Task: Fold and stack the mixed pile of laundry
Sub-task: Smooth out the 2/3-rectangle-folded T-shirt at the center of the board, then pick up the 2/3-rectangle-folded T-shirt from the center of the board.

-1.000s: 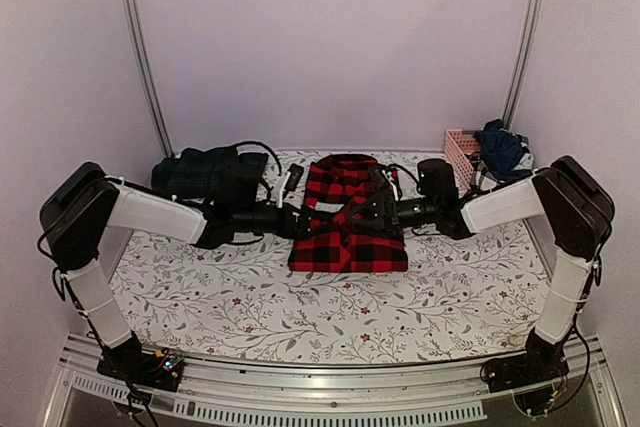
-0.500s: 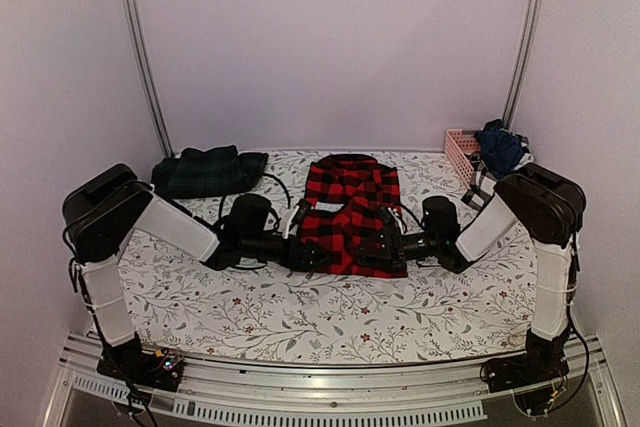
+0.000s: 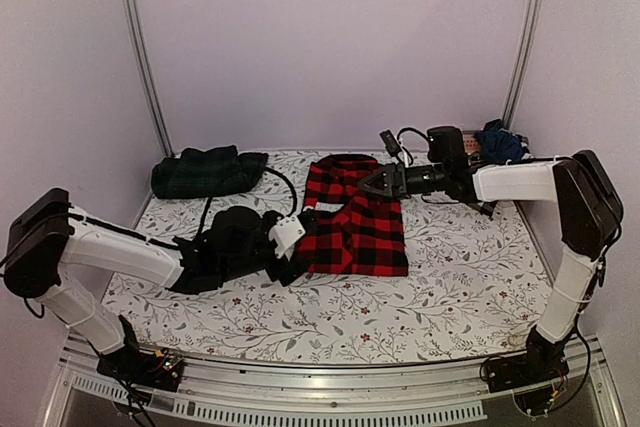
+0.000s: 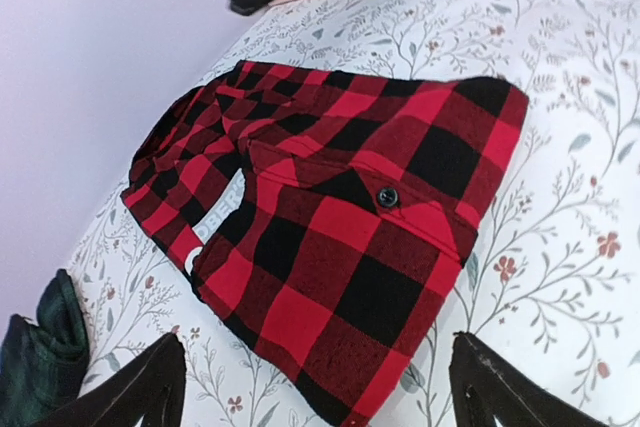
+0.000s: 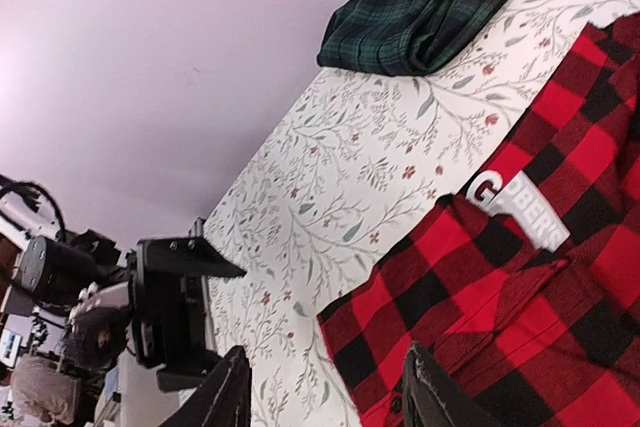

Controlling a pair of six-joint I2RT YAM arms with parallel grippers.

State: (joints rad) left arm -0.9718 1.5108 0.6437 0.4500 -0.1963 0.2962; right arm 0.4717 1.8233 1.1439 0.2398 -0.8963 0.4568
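Left gripper gapes wide at the near left corner of the shirt, holding nothing. The folded shirt lies flat in the middle. Right gripper hovers over its far right edge, jaws partly apart, seemingly empty. Tartan piece far left; dark clothes far right.

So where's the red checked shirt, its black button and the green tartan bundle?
red checked shirt (image 3: 355, 227), top view, middle of its front
black button (image 4: 387, 196), left wrist view, the button's centre
green tartan bundle (image 5: 415, 12), right wrist view, middle of the cloth
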